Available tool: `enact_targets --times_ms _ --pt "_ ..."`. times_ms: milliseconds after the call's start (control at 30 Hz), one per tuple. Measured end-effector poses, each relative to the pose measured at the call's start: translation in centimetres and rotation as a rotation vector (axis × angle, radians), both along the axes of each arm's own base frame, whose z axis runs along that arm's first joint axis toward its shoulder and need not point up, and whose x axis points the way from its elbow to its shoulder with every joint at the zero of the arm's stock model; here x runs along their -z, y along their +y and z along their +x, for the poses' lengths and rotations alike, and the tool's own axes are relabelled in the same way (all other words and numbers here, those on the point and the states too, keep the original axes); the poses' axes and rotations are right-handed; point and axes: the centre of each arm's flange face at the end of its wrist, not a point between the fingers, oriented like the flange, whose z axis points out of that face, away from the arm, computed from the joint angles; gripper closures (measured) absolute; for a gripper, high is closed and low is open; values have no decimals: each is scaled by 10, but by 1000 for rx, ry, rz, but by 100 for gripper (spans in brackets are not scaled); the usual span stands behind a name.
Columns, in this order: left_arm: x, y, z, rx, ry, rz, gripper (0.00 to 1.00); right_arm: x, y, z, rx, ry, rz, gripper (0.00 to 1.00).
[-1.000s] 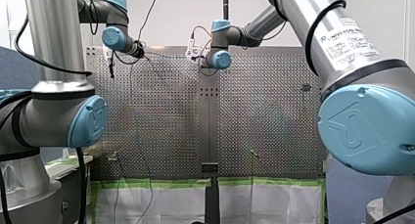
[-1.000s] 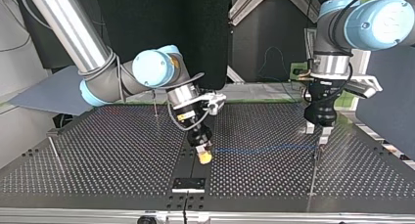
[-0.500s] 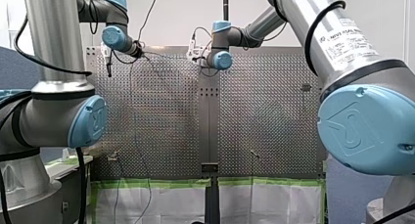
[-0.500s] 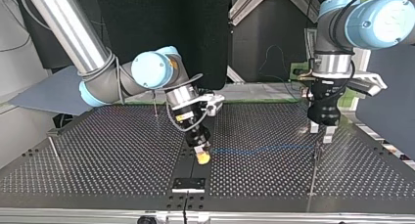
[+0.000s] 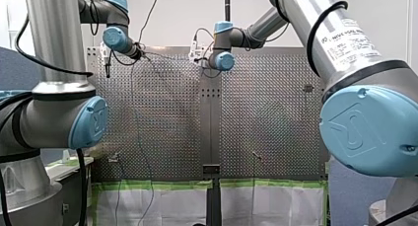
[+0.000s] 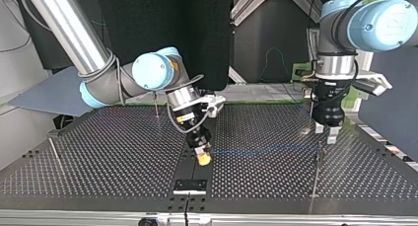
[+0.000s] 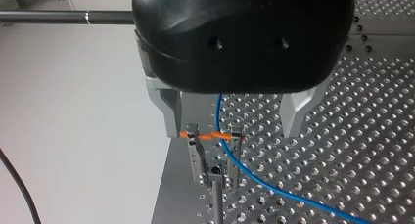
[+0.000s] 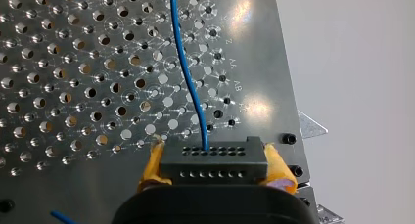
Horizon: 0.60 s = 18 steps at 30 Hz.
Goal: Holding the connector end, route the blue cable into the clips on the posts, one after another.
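Right gripper (image 6: 204,156): clenched on a black connector (image 8: 214,161), a yellow pad at each end, low over the middle of the tabletop (image 6: 98,162).
Blue cable (image 8: 188,82): runs from the connector, nearly straight and just above the tabletop, toward the edge at the top view's right.
Clip (image 7: 210,155): two metal prongs joined by an orange band, on a thin post (image 7: 217,204) near that edge. The cable crosses between the prongs; whether it is seated cannot be told.
Left gripper (image 7: 232,128): released, holding nothing, with its metal fingers spread to either side just above the clip.
Step, as judged: settling the cable into this clip.
Doing it well: grip the connector firmly and hold the cable low, lightly taut and in line with the slot. Pulling hard could bend the post.
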Motion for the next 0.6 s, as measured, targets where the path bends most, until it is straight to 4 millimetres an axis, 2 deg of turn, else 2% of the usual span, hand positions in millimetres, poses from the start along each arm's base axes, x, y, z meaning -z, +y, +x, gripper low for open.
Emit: enact_targets --times_ms 600 --pt "-3 0 -2 -4 -6 22 0 2 -2 -1 3 2 2 100"
